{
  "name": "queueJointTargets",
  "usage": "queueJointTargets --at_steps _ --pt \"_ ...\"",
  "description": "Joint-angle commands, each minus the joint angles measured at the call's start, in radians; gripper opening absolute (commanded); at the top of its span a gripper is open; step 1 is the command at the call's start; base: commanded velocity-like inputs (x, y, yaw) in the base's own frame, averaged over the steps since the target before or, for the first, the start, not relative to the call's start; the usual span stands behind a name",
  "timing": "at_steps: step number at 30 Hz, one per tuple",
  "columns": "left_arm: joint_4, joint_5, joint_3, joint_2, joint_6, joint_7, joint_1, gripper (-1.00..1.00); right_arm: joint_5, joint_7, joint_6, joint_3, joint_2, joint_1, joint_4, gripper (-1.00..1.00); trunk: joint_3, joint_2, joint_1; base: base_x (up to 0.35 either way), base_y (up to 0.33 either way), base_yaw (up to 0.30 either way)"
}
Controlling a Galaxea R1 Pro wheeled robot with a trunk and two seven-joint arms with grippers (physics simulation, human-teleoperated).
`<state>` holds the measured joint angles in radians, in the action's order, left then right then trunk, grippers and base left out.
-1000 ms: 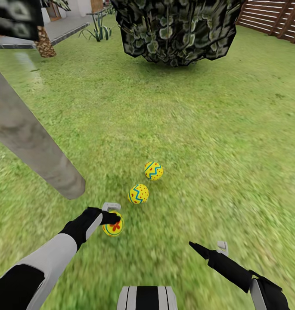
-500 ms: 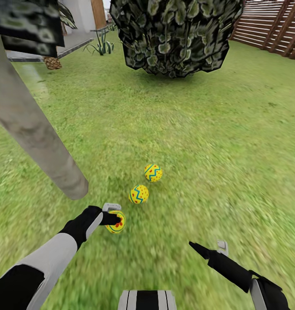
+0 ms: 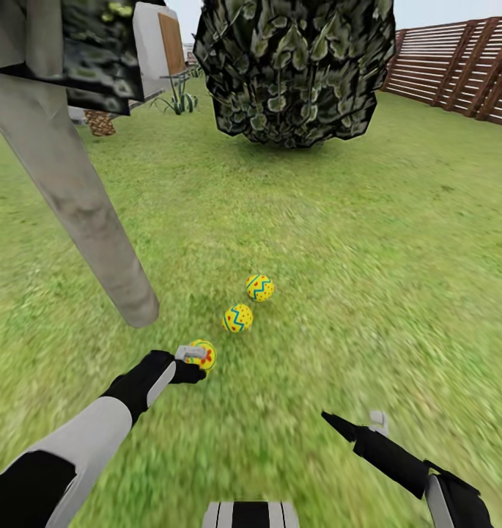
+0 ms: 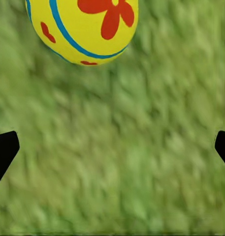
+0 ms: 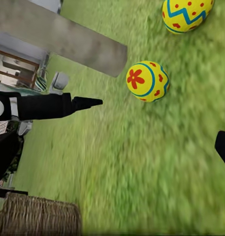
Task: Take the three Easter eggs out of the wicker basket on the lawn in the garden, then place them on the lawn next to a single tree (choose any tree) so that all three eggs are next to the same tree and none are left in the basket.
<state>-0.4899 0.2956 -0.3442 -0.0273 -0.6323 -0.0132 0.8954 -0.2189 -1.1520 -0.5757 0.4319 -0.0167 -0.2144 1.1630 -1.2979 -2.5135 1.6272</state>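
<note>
Three yellow Easter eggs lie in a row on the lawn (image 3: 338, 242) beside the pale grey trunk of a tree (image 3: 89, 220): one with zigzags (image 3: 259, 287), a second (image 3: 237, 317), and the red-flower egg (image 3: 204, 355). My left gripper (image 3: 192, 364) is open just short of the flower egg (image 4: 87, 27), which rests free on the grass beyond its fingertips (image 4: 4, 152). My right gripper (image 3: 353, 419) hangs open over bare grass nearer to me. The wicker basket (image 5: 38, 216) shows in the right wrist view, behind the left arm (image 5: 43, 105).
A big dark-leaved bush-like crown (image 3: 298, 70) stands ahead on the grass. A brown slat fence (image 3: 463, 70) runs along the far right. The white house (image 3: 152, 44) and a scaly palm base (image 3: 99, 122) are at the far left.
The head view has tilted up, showing more fence and sky. My left gripper has come away from the flower egg, which now lies past its fingers. The right arm has not moved.
</note>
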Motion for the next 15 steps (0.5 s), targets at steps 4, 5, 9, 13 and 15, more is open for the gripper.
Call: queueJointTargets --at_steps 4,5,9,13,15 --pt "0.000 0.002 -0.006 -0.001 -0.004 -0.001 0.000 1.00 -0.006 0.006 -0.006 0.002 0.000 0.001 0.000 1.00 0.015 0.001 -0.002 -0.280 0.000 0.000" --pt "0.000 0.002 -0.006 0.000 -0.005 -0.001 0.000 1.00 -0.006 0.007 -0.007 0.002 0.000 0.001 0.000 1.00 0.019 0.001 -0.003 -0.266 0.000 0.000" --pt "0.006 0.001 -0.006 -0.001 -0.006 -0.001 0.000 1.00 -0.006 0.009 -0.008 0.002 0.000 0.000 0.000 1.00 0.034 0.002 -0.005 -0.256 0.000 0.000" --pt "0.008 0.001 -0.005 -0.001 -0.006 -0.001 0.000 1.00 -0.006 0.009 -0.008 0.002 0.000 0.000 0.000 1.00 0.050 0.003 -0.007 -0.254 0.000 0.000" --pt "0.009 0.000 -0.006 -0.001 -0.005 -0.001 0.000 1.00 -0.006 0.009 -0.007 0.002 0.000 0.000 0.000 1.00 0.057 0.003 -0.007 -0.253 0.000 0.000"
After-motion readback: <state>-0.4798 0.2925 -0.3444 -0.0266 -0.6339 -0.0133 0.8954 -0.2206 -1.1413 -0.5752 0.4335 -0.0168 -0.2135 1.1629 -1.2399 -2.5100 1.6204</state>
